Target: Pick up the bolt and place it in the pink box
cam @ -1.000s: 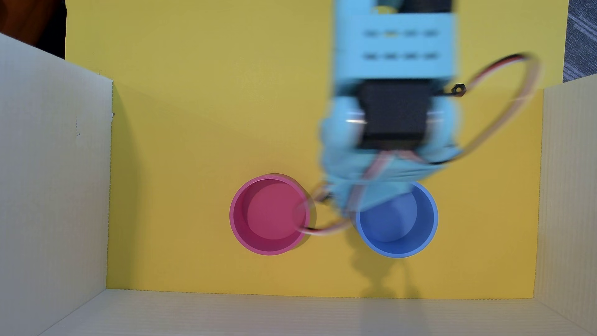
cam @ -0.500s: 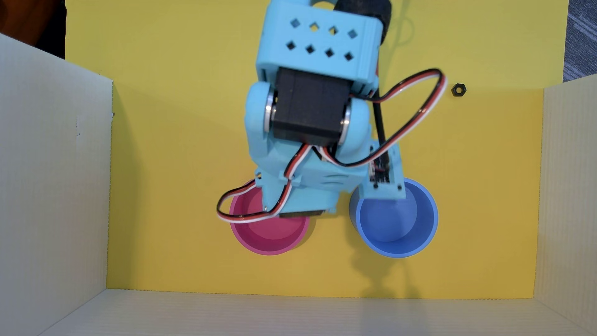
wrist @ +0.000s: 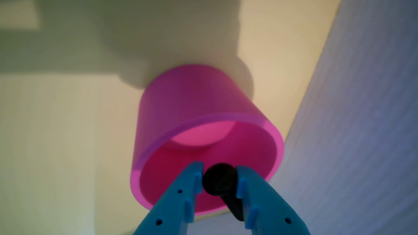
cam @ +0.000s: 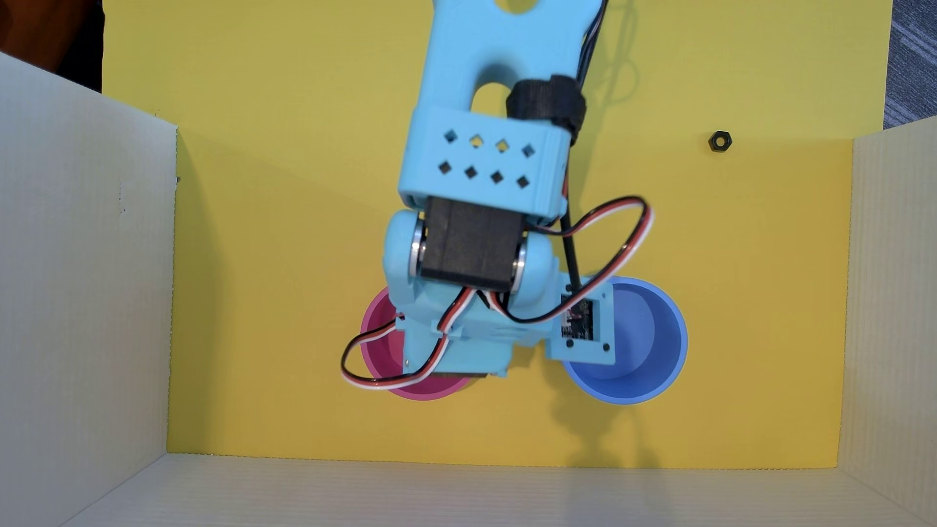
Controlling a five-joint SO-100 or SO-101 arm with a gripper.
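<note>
In the wrist view my light-blue gripper [wrist: 219, 176] is shut on the black bolt [wrist: 220, 180]. Its rounded head sits between the fingertips and its shaft runs back between the fingers. The bolt hangs over the open mouth of the pink box [wrist: 196, 98], inside the rim's outline. In the overhead view the arm covers most of the pink box [cam: 377, 329]; the bolt and the fingertips are hidden under the arm there.
A round blue container [cam: 644, 339] stands right of the pink box in the overhead view. A black hexagonal nut [cam: 719, 141] lies on the yellow floor at upper right. White corrugated walls [cam: 86, 284] close in the left, right and lower sides.
</note>
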